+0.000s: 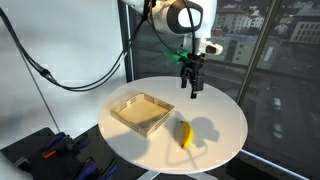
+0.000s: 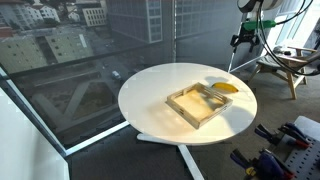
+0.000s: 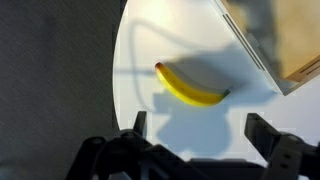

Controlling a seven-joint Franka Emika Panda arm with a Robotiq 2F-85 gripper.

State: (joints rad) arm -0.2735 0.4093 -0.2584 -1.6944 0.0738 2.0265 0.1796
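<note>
A banana (image 1: 185, 135) and a tray (image 1: 142, 110) are laid on the surface (image 1: 222, 112), near but apart, the banana placed off one tray corner.

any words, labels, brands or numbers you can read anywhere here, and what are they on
No text can be read in any view.
banana: no sticker or label shows.
wooden tray: plain, no markings visible.
white round table: plain.
claw: any markings are too small to tell.
buildings outside the window: too small and blurred to read any signs.
</note>
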